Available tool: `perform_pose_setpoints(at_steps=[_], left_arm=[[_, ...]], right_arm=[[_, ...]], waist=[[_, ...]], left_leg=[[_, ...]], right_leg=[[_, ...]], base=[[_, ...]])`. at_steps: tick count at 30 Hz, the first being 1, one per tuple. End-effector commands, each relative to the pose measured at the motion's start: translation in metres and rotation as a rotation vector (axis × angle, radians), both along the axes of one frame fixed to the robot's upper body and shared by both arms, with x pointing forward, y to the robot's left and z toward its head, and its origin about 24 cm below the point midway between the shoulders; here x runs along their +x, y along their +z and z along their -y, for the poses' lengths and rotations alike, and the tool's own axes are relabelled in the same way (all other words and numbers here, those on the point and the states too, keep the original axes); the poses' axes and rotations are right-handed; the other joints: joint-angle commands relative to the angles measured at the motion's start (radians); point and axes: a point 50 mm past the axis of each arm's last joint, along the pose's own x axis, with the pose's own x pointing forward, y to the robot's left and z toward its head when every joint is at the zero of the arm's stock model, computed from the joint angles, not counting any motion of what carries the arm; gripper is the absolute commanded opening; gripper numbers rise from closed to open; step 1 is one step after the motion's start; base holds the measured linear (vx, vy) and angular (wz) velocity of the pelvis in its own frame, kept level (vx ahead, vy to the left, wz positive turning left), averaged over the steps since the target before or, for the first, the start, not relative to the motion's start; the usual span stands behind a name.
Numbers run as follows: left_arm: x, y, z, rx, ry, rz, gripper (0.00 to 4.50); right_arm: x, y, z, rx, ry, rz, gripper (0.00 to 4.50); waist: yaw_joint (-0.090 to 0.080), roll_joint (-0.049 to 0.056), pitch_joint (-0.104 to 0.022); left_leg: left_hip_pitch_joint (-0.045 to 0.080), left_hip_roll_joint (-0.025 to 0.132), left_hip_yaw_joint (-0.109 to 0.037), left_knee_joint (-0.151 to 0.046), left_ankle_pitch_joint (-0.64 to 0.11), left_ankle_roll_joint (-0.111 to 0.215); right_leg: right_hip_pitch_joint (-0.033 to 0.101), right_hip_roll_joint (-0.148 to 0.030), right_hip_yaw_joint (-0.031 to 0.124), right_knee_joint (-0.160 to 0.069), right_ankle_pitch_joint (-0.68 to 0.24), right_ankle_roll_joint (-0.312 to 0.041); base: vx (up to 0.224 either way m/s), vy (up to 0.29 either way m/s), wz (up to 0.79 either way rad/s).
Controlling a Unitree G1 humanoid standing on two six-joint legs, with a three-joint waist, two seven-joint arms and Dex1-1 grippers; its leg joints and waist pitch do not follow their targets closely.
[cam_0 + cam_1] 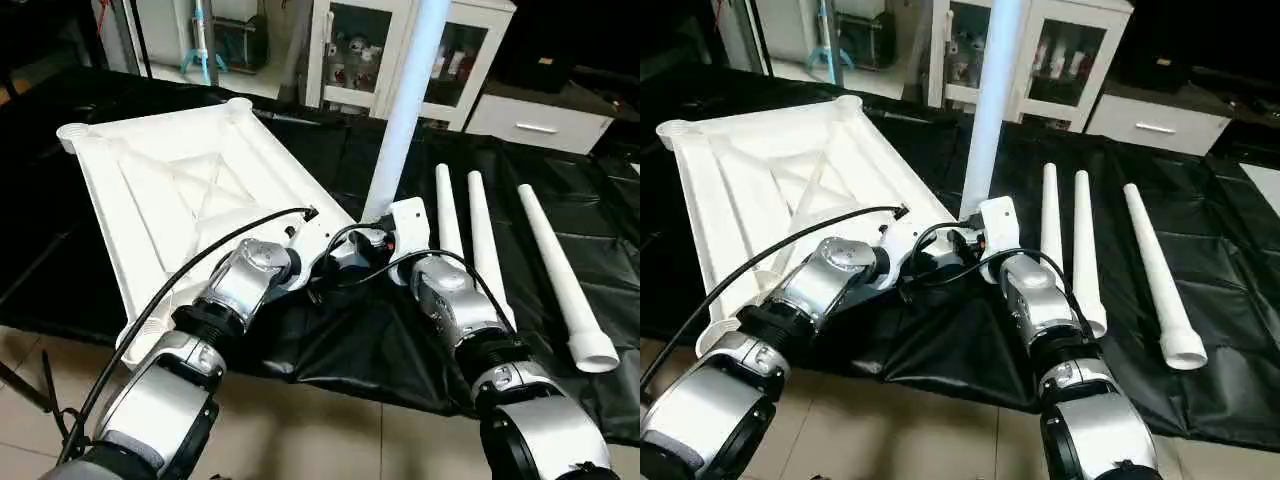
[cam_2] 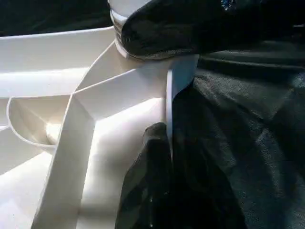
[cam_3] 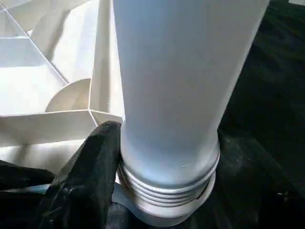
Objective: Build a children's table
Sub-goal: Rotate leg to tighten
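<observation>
The children's table top (image 1: 180, 190) lies underside up on the black cloth, its X ribs showing. One white leg (image 1: 410, 100) stands upright in the top's near right corner socket, and its ribbed base (image 3: 167, 191) sits at the socket. My right gripper (image 1: 375, 240) is shut around the bottom of this leg, one black finger (image 3: 90, 176) pressed to its side. My left gripper (image 1: 318, 262) is shut on the top's rim wall (image 2: 169, 105) beside that corner. Three more legs (image 1: 485, 240) lie side by side on the cloth to the right.
The black cloth (image 1: 350, 360) ends at the table's near edge, with tiled floor (image 1: 330, 440) below. A white glass-door cabinet (image 1: 350, 50) and a white drawer unit (image 1: 540, 120) stand behind the table. Black cables (image 1: 180, 285) loop over both forearms.
</observation>
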Motion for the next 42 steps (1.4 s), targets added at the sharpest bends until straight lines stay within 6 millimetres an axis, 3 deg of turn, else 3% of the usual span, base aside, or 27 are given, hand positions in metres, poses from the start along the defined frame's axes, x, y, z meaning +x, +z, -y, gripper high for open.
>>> perform_pose_setpoints(at_steps=[1,5,6,13,15,17,20,25,26,31,37,42], left_arm=[[0.004,0.012,0.008,-0.045,-0.006,0.077,0.00],[-0.001,0.009,0.004,-0.041,-0.071,0.062,0.00],[-0.004,0.008,0.001,-0.036,-0.105,0.044,0.00],[-0.022,-0.001,-0.016,-0.002,-0.246,-0.048,0.00],[-0.031,-0.006,-0.030,0.029,-0.332,-0.093,0.00],[-0.035,-0.006,-0.034,0.028,-0.365,-0.113,0.00],[-0.044,-0.006,-0.041,0.026,-0.468,-0.145,0.00],[-0.054,-0.007,-0.050,0.067,-0.555,-0.198,0.00],[-0.056,-0.007,-0.052,0.070,-0.565,-0.210,0.00],[-0.059,-0.007,-0.054,0.073,-0.595,-0.230,0.00],[-0.062,-0.006,-0.054,0.080,-0.612,-0.239,0.00],[-0.062,-0.006,-0.055,0.086,-0.611,-0.241,0.00]], right_arm=[[-0.015,-0.013,-0.027,0.023,0.190,-0.060,3.25],[-0.015,-0.003,-0.019,0.025,0.259,-0.019,3.61],[-0.014,0.003,-0.011,0.016,0.293,0.003,3.74],[-0.014,0.025,0.026,-0.066,0.406,0.042,4.40],[-0.024,0.030,0.045,-0.138,0.544,0.006,4.46],[-0.030,0.031,0.050,-0.153,0.607,-0.008,4.46],[-0.041,0.031,0.058,-0.175,0.729,-0.041,4.46],[-0.048,0.032,0.060,-0.175,0.805,-0.078,4.46],[-0.050,0.031,0.059,-0.178,0.828,-0.084,4.46],[-0.052,0.027,0.049,-0.191,0.870,-0.074,4.46],[-0.056,0.025,0.041,-0.172,0.954,-0.088,4.46],[-0.054,0.024,0.038,-0.166,0.976,-0.088,4.07]], waist=[[0.003,0.002,-0.055],[0.006,0.001,-0.052],[0.009,0.005,-0.052],[0.008,0.005,-0.054],[0.013,0.005,-0.052],[0.016,0.006,-0.050],[0.019,0.003,-0.052],[0.015,0.004,-0.050],[0.016,0.008,-0.050],[0.016,0.007,-0.051],[0.016,0.005,-0.054],[0.014,0.004,-0.054]], left_leg=[[0.005,0.011,0.007,-0.072,-0.214,0.030],[0.005,0.012,0.005,-0.074,-0.249,0.030],[0.005,0.015,0.004,-0.075,-0.243,0.033],[0.005,0.017,0.007,-0.070,-0.205,0.043],[0.006,0.019,0.007,-0.070,-0.197,0.054],[0.010,0.020,0.012,-0.069,-0.199,0.057],[0.008,0.019,0.010,-0.068,-0.187,0.061],[0.009,0.021,0.011,-0.070,-0.205,0.054],[0.010,0.022,0.010,-0.071,-0.212,0.048],[0.011,0.021,0.010,-0.071,-0.221,0.031],[0.010,0.020,0.010,-0.068,-0.189,0.041],[0.010,0.019,0.011,-0.066,-0.187,0.045]], right_leg=[[0.043,-0.040,0.017,-0.070,-0.176,-0.199],[0.044,-0.041,0.017,-0.077,-0.229,-0.186],[0.045,-0.043,0.018,-0.075,-0.222,-0.187],[0.046,-0.039,0.018,-0.065,-0.141,-0.218],[0.047,-0.038,0.018,-0.064,-0.123,-0.220],[0.041,-0.037,0.021,-0.062,-0.113,-0.230],[0.047,-0.040,0.020,-0.058,-0.101,-0.228],[0.044,-0.040,0.020,-0.060,-0.134,-0.236],[0.043,-0.040,0.020,-0.060,-0.145,-0.232],[0.041,-0.040,0.020,-0.060,-0.154,-0.228],[0.045,-0.040,0.020,-0.054,-0.108,-0.235],[0.044,-0.040,0.019,-0.054,-0.112,-0.243]], base=[[0.000,0.000,0.00],[0.000,0.000,0.00],[0.000,0.000,0.00],[0.000,0.000,0.00],[0.000,0.000,0.00],[0.000,0.000,0.00],[0.000,0.000,0.00],[0.000,0.000,0.00],[0.000,0.000,0.00],[0.000,0.000,0.00],[0.000,0.000,0.00],[0.000,0.000,0.00]])
